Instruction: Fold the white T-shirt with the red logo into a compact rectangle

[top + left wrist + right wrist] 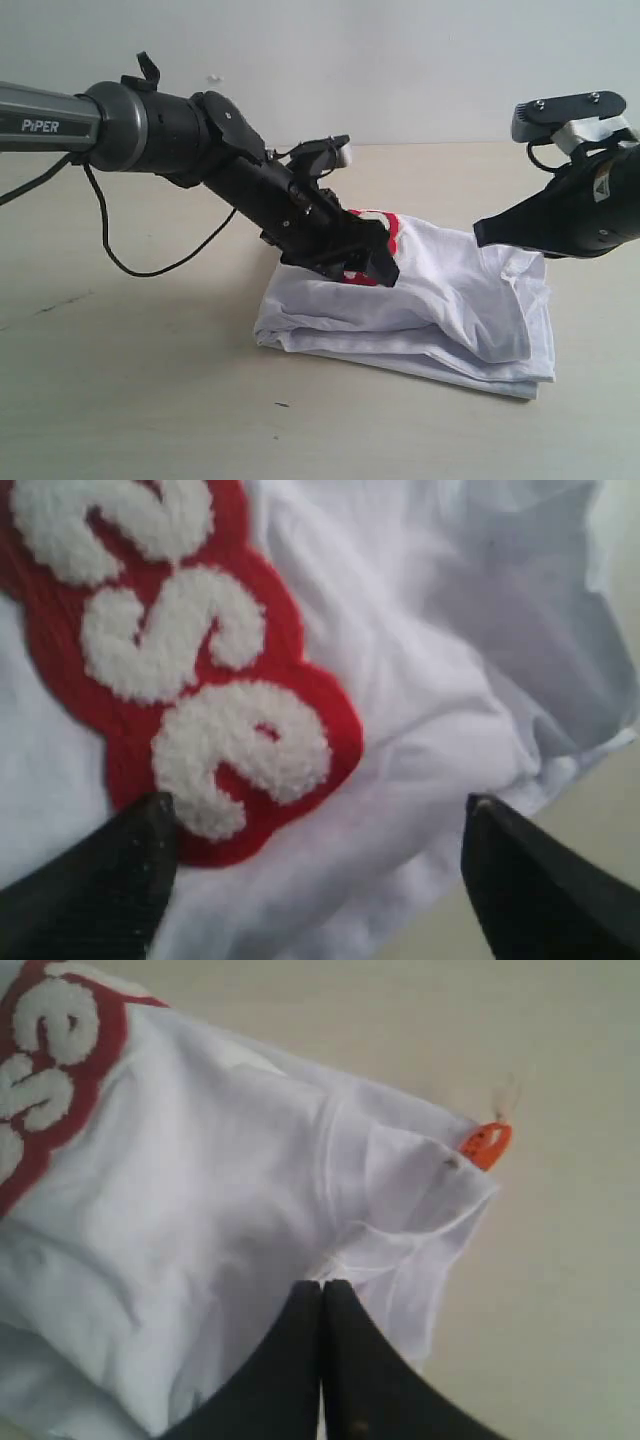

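The white T-shirt (pixel 450 310) lies folded in a rumpled bundle at the middle of the table. Only part of its red logo (pixel 388 232) shows in the exterior view, behind my left gripper (pixel 372 264). In the left wrist view that gripper (pixel 320 825) stands open just over the cloth, one fingertip (pixel 110 870) at the end of the red logo (pixel 190 670), the other just inside the shirt's edge. My right gripper (pixel 322 1288) is shut, its tips over the white T-shirt (pixel 220 1200) near the collar's orange tag (pixel 487 1145). No cloth shows between its fingers.
The shirt rests on a pale table (pixel 150 400). A black cable (pixel 130 265) hangs from the left arm in a loop in the air. A plain wall closes the back.
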Controlling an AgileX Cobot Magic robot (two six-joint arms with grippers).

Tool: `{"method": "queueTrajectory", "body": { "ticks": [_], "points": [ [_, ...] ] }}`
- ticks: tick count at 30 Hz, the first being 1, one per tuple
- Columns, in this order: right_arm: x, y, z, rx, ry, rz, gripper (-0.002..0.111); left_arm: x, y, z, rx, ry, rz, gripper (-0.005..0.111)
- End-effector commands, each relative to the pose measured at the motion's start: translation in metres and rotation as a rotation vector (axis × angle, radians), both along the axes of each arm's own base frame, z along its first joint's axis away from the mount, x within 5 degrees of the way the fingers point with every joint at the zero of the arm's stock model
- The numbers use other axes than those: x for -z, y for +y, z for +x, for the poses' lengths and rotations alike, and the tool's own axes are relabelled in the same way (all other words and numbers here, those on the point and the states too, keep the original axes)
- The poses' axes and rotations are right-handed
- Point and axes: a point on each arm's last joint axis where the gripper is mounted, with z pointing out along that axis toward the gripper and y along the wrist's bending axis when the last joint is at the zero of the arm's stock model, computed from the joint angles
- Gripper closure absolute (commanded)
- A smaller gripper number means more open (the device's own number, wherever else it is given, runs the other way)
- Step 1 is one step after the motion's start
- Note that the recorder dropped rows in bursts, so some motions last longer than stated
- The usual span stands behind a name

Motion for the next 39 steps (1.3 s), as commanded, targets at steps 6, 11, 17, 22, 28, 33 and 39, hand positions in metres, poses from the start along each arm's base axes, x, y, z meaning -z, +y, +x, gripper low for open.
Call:
{"method": "queueTrajectory", "body": {
  "ticks": [6, 11, 17, 22, 28, 33, 39],
  "points": [
    [0.046, 0.008, 0.013, -0.102, 0.122, 0.014, 0.108, 0.030, 0.026, -0.009, 0.131, 0.075, 0.335, 0.031],
    [0.071, 0.009, 0.017, -0.088, 0.183, 0.015, 0.108, 0.031, 0.038, -0.012, 0.168, 0.123, 0.421, 0.031],
    [0.089, 0.009, 0.020, -0.087, 0.199, 0.012, 0.108, 0.031, 0.044, -0.015, 0.192, 0.183, 0.444, 0.031],
    [0.091, 0.010, 0.027, -0.087, 0.144, 0.016, 0.108, 0.031, 0.048, -0.016, 0.215, 0.196, 0.476, 0.031],
    [0.089, 0.012, 0.044, -0.087, 0.112, 0.019, 0.108, 0.030, 0.053, -0.014, 0.198, 0.219, 0.463, 0.031],
    [0.075, 0.013, 0.052, -0.095, 0.061, 0.018, 0.108, 0.004, 0.063, -0.001, 0.115, 0.145, 0.394, 0.034],
    [0.043, 0.013, 0.053, -0.091, -0.037, 0.032, 0.108, -0.046, 0.077, 0.009, 0.018, 0.040, 0.249, 0.056]
  ]
}}
